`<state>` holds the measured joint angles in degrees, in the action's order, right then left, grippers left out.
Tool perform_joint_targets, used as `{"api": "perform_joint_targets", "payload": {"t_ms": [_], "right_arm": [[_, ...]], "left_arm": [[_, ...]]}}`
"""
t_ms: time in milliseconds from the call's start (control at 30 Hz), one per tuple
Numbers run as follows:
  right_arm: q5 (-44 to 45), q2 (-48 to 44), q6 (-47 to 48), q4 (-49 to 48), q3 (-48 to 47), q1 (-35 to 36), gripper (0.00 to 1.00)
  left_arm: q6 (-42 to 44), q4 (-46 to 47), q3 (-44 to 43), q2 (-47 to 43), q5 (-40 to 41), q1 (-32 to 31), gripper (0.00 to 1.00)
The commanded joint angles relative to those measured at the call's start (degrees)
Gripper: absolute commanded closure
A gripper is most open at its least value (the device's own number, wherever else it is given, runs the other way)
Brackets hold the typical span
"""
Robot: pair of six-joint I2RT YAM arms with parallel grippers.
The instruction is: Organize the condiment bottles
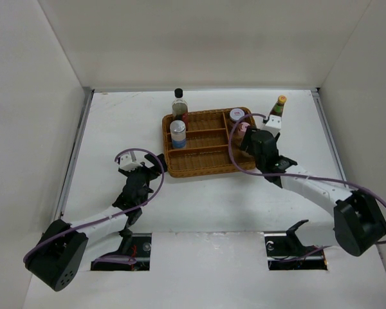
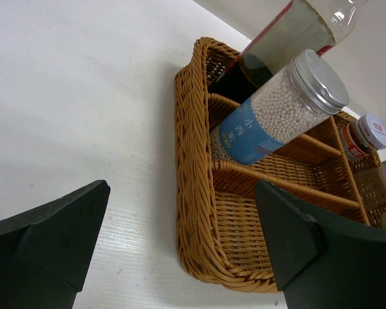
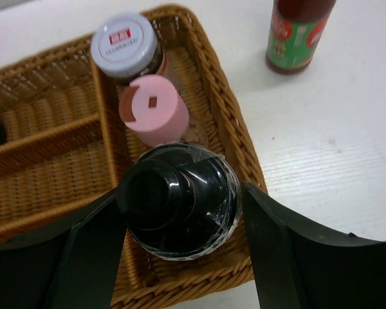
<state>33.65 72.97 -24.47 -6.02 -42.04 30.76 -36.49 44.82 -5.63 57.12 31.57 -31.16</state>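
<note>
My right gripper (image 3: pixel 180 201) is shut on the dark black-capped bottle (image 3: pixel 175 207), upright over the near right compartment of the wicker tray (image 3: pixel 226 125). Behind it in that column stand the pink-capped bottle (image 3: pixel 153 111) and the lavender-lidded jar (image 3: pixel 124 45). The red sauce bottle (image 3: pixel 297 31) with orange cap (image 1: pixel 281 100) stands on the table right of the tray. The blue-white-lidded bottle (image 2: pixel 270 112) and the clear black-capped bottle (image 1: pixel 179 103) stand in the tray's left compartments. My left gripper (image 2: pixel 180 193) is open and empty at the tray's near left corner.
The tray (image 1: pixel 206 151) sits mid-table toward the back. White walls close in the back and both sides. Two openings in the near table edge sit by the arm bases (image 1: pixel 125 248).
</note>
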Motion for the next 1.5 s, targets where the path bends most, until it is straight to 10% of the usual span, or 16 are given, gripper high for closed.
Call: {"api": "perform_joint_targets", "payload": {"t_ms": [0, 633, 1467], "right_arm": [[-1.13, 1.73, -2.43, -5.48, 0.64, 1.00, 0.45], [-1.74, -5.02, -0.50, -2.42, -1.28, 0.57, 0.01], [-10.44, 23.79, 11.20, 4.44, -36.53, -24.57, 0.00]], "left_arm": [[-0.69, 3.08, -0.70, 0.00, -0.55, 0.26, 0.00], [-0.78, 2.91, -0.70, 0.18, -0.55, 0.44, 0.00], [-0.86, 3.08, -0.79, 0.97, -0.72, 0.88, 0.00]]}}
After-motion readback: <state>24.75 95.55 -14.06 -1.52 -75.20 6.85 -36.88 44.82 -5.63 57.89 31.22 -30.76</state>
